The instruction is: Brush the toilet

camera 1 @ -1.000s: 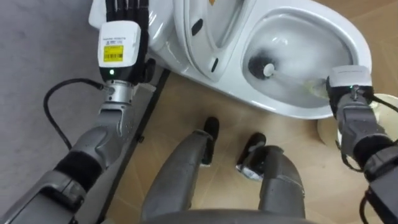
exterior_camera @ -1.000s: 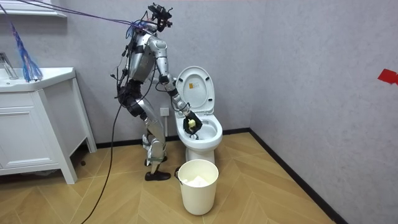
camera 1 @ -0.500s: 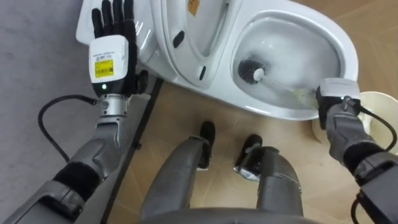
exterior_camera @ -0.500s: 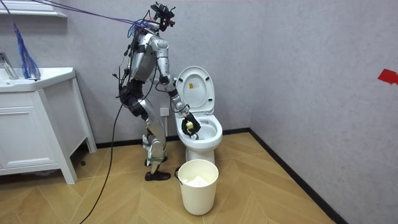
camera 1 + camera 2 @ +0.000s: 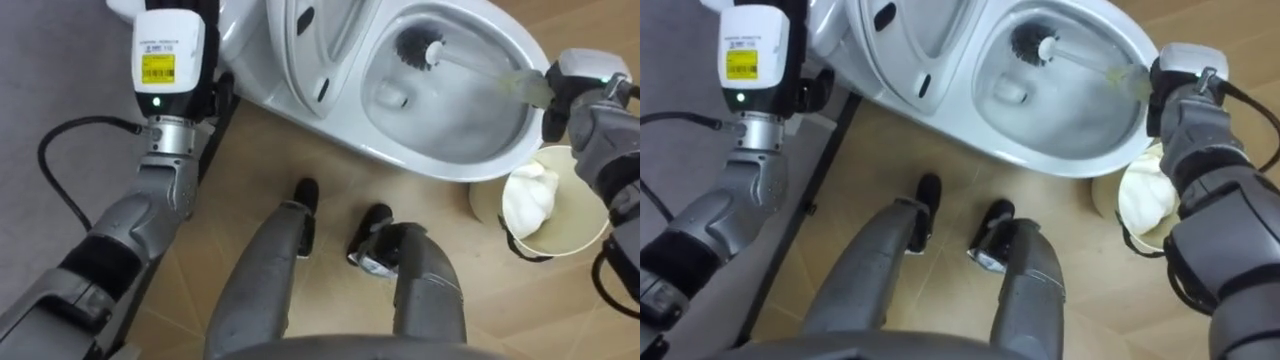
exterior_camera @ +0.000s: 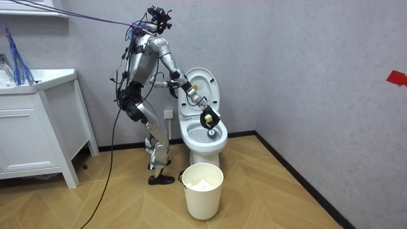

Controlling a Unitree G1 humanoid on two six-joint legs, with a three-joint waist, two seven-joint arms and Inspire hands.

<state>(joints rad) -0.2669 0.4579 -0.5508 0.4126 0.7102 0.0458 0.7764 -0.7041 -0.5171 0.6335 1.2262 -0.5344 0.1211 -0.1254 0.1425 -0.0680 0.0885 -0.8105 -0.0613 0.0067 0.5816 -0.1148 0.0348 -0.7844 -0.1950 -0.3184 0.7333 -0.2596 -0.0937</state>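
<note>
The right hand [image 5: 572, 92] clenched the toilet brush [image 5: 422, 49], bristles high on the inner wall of the toilet bowl [image 5: 435, 172] — left hand [image 5: 168, 55], empty — so a hard stroke could have flicked water over the rim.

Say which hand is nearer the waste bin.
Right. The right hand, gripping the toilet brush, is at the toilet's rim by the waste bin; the left hand is across the toilet.
</note>
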